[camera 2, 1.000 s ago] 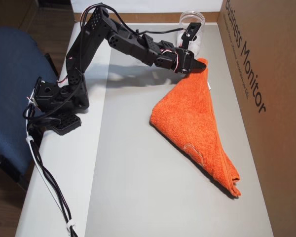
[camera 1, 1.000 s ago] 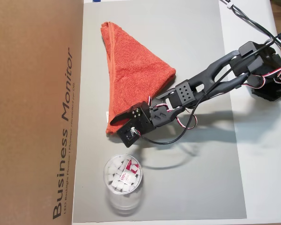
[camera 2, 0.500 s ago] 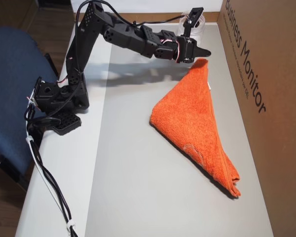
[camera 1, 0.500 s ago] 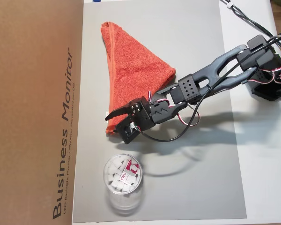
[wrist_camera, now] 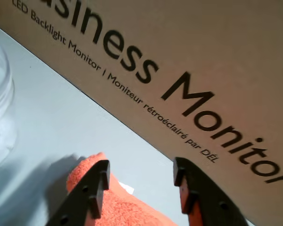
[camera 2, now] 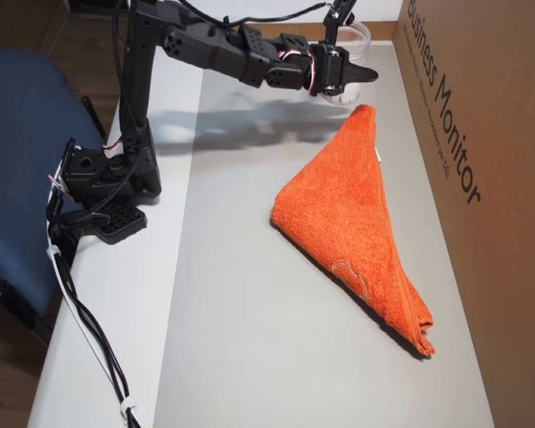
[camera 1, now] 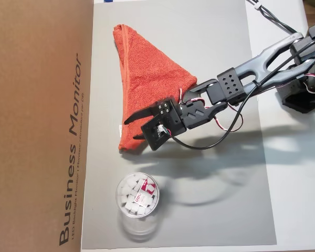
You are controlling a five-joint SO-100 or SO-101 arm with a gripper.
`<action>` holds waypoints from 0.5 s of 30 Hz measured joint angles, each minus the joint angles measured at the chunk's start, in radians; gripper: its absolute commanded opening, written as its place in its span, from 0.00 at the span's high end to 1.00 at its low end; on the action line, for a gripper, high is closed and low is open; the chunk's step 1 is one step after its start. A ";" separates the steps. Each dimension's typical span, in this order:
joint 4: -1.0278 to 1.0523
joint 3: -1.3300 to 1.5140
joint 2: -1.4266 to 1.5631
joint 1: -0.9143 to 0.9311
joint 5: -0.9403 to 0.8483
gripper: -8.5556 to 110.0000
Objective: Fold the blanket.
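Blanket (camera 1: 147,84) lying on grey mat (camera 1: 215,210), folded into triangle, one long edge running beside cardboard box (camera 1: 37,126). Gripper (camera 1: 133,127) hovering above blanket's corner nearest plastic jar (camera 1: 137,197), fingers spread apart, gripping nothing. In wrist view, orange corner (wrist_camera: 132,207) showing below and between fingertips, not touching them. Arm (camera 2: 214,53) reaching across mat from base at table edge.

Blanket (camera 1: 149,86) — orange-red terry cloth, folded into a flat triangle with hemmed edges. It lies on the grey mat (camera 1: 215,199), long edge parallel to the cardboard box (camera 1: 39,126) and just beside it — small white tag on that edge.
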 measured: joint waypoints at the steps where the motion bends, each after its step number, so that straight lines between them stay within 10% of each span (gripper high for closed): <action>1: 0.000 0.023 0.025 0.008 0.008 0.82; 15: 0.000 0.276 0.321 0.135 0.337 0.82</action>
